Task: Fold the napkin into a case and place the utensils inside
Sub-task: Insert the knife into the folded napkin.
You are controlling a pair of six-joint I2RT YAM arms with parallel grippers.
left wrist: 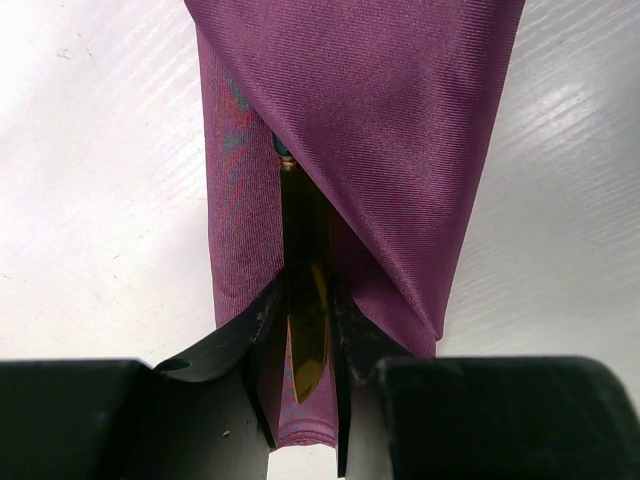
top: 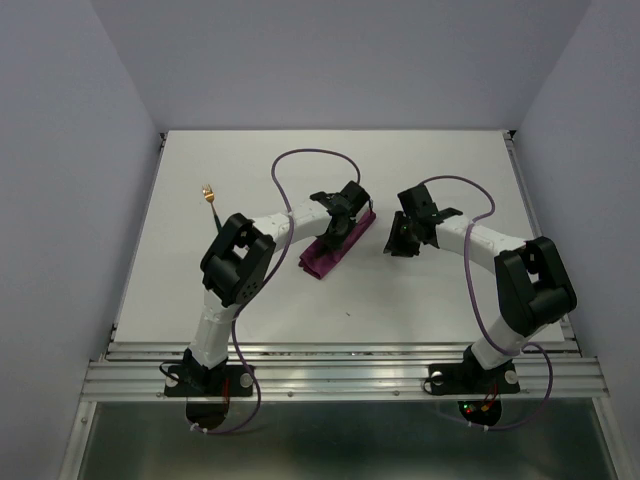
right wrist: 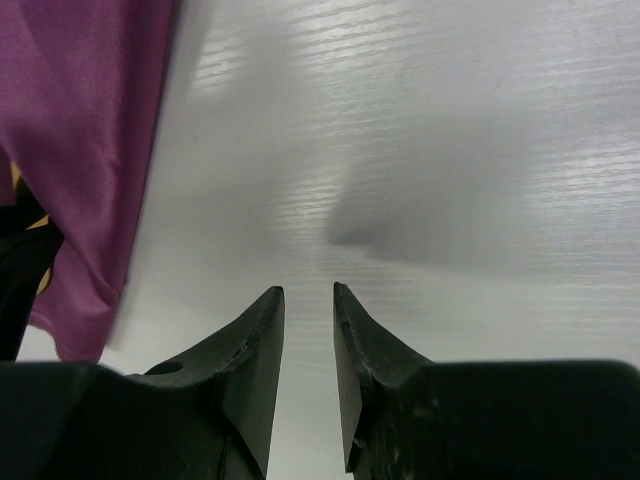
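Left hand [left wrist: 308,292] on knife [left wrist: 304,230] inside case [left wrist: 400,150]

Top camera looks down from behind; wrist cameras face forward, close above the surface [right wrist: 450,150]; all share the napkin [top: 322,260].

Right tool [right wrist: 308,290] over the white desk [right wrist: 450,120], jaws a little apart, only bare desk showing between them. Plum napkin [right wrist: 80,130] fills the left edge, apart from the fingers. Dark blurry shape [right wrist: 18,280] beside it, can't identify.
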